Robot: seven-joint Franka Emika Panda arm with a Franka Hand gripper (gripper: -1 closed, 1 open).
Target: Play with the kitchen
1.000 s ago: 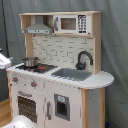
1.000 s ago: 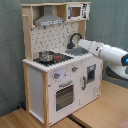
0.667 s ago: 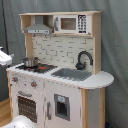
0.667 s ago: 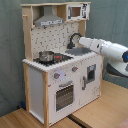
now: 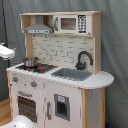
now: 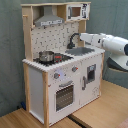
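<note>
Two exterior views show the kitchen (image 5: 57, 70) standing upright on a wooden floor (image 6: 95, 112) before a grey curtain (image 5: 115, 50). My arm (image 6: 107, 44) reaches in from the second exterior view's right, its white forearm extended in front of the counter toward the sink (image 6: 80, 51) and the black faucet (image 6: 73, 39). The front end of my arm is well away from the faucet, only lining up with it in the second exterior view. My gripper is hidden at the arm's tip, so I cannot tell whether it is apart or together. In the first exterior view only a small white part of my arm (image 5: 6, 50) shows at the first exterior view's left edge, level with the stovetop.

On the stovetop, a small pot (image 5: 30, 62) stands upright, well apart from the sink. The oven door (image 6: 64, 95) is closed, as is the lower cupboard door (image 5: 61, 106). The microwave (image 5: 69, 23) on the upper shelf is closed too, and the hood (image 5: 39, 30) hangs above the stovetop.

Progress, as I judge it: I am still in front of the kitchen, away from the sink, with the faucet the likely object of play. The pot, the knobs, the oven and the microwave all appear undisturbed, so most of the play is left to do.
</note>
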